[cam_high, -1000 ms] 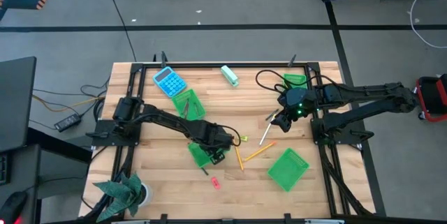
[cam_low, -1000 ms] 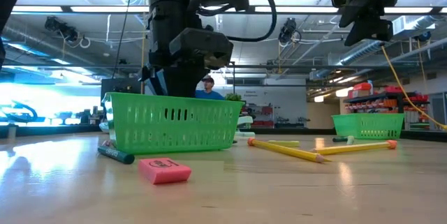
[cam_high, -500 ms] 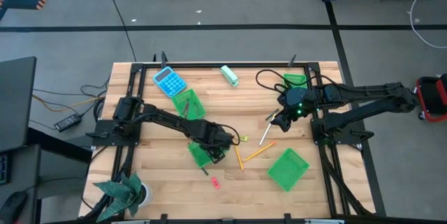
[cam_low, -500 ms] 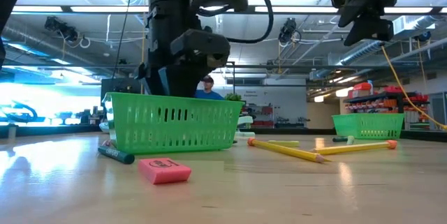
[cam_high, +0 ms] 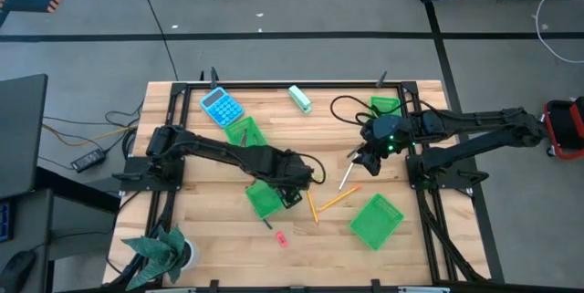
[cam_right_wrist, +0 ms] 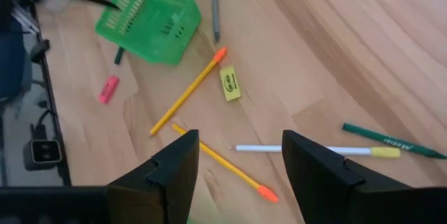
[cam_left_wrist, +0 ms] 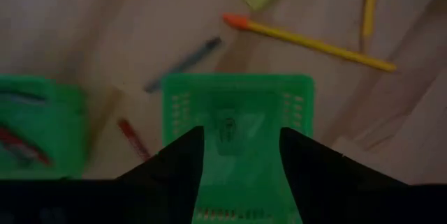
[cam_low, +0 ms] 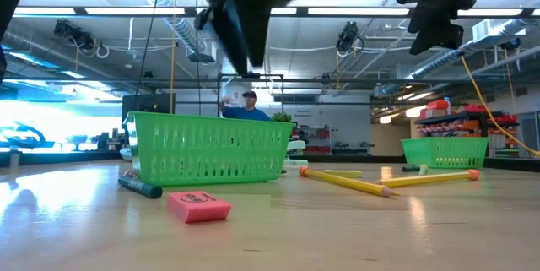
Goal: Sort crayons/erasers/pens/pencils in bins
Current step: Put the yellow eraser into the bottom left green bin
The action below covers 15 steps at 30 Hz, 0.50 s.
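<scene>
Lifted since before, the left pincer [cam_left_wrist: 241, 155] hangs half open above a bin [cam_high: 263, 199] holding what looks like a green eraser [cam_left_wrist: 227, 130]; right pincer [cam_high: 362, 160], also half open, hovers by the pencils [cam_high: 337, 198].

I am hovering over a pale, smooth planked wood table [cam_high: 201, 202] and a slotted green plastic bin [cam_left_wrist: 237, 123].

Green eraser [cam_left_wrist: 227, 128] inside bin [cam_left_wrist: 183, 105]
</scene>
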Each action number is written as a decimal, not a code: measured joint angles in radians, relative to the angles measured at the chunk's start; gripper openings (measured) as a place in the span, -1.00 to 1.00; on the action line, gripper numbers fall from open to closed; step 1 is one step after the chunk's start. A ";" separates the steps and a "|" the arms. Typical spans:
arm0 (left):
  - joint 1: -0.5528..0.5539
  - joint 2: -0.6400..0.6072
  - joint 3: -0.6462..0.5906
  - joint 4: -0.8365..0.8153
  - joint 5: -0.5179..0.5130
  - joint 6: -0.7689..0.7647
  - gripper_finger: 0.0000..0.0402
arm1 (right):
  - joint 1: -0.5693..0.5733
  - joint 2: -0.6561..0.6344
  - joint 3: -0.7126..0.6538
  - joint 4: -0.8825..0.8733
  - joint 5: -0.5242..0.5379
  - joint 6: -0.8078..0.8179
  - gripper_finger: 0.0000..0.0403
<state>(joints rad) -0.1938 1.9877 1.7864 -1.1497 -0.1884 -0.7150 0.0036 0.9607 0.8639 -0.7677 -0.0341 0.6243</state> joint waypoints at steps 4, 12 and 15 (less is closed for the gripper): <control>0.000 0.000 0.128 -0.093 -0.067 0.028 -0.04 | 0.017 0.038 0.000 0.018 0.000 -0.018 0.05; -0.020 0.000 0.357 -0.310 -0.165 0.056 -0.06 | 0.066 0.158 0.000 0.082 -0.006 -0.037 0.05; -0.029 -0.001 0.445 -0.405 -0.203 0.058 -0.06 | 0.077 0.189 0.000 0.101 -0.006 -0.029 0.05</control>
<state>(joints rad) -0.2229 1.9866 2.2311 -1.5543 -0.3918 -0.6575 0.0806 1.1496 0.8639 -0.6663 -0.0400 0.5957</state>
